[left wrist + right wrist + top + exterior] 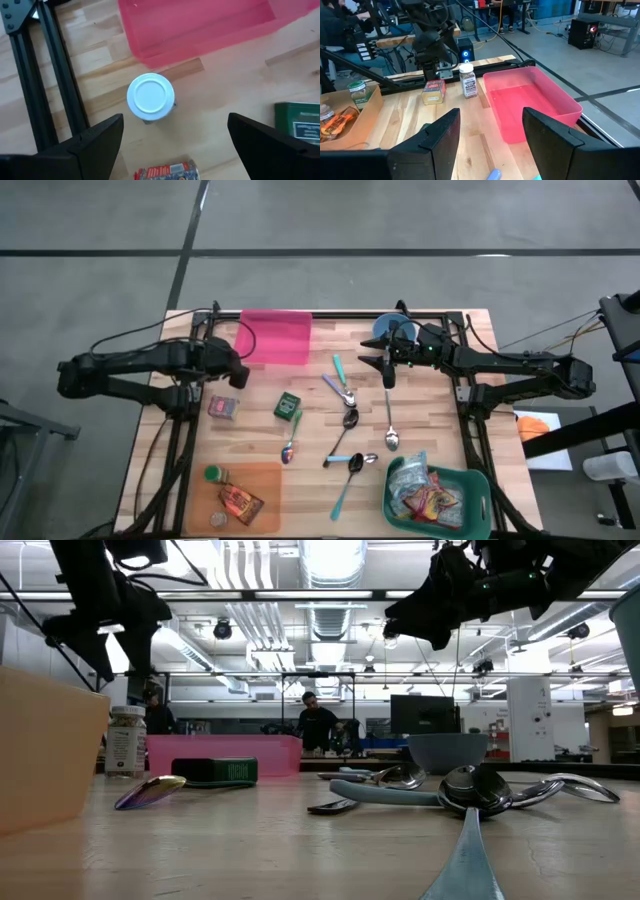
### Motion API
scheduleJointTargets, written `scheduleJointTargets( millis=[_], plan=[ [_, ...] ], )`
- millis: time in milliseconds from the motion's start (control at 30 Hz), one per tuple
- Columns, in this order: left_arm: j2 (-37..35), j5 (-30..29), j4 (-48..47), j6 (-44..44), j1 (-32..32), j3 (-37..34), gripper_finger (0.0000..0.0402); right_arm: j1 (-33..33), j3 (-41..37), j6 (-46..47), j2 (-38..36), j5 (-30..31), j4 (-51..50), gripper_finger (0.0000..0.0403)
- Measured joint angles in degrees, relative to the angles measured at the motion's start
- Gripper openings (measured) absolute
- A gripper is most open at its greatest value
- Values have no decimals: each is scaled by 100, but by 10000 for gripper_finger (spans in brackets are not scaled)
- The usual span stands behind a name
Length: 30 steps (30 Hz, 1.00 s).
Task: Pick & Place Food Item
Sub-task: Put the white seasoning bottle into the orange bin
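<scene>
Two risks were judged. The jar [150, 97] stood upright on the table's left side, beside the pink tray [200, 25], under the left gripper [175, 145], jaws spread wide. A skewed descent could topple it. The right gripper [490, 135] was held open above the spoons [348, 395].

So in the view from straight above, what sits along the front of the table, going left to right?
Orange tray holding a green-lidded jar and a snack packet → teal-handled spoon → green basket full of snack packets.
</scene>
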Motion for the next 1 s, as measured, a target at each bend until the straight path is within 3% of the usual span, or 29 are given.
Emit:
scheduleJointTargets(
  millis=[233,633,867,1000],
  plan=[
    [329,-11,60,-43,207,-314,362,-1,0,0,0,0,-2,211],
    [803,-57,748,631,752,-442,362,0,0,0,0,0,-2,211],
    [1097,49,787,444,954,-442,362,0,0,0,0,0,-1,211],
    [1164,280,767,-269,1159,-442,362,-1,0,0,0,0,-2,211]
  ],
)
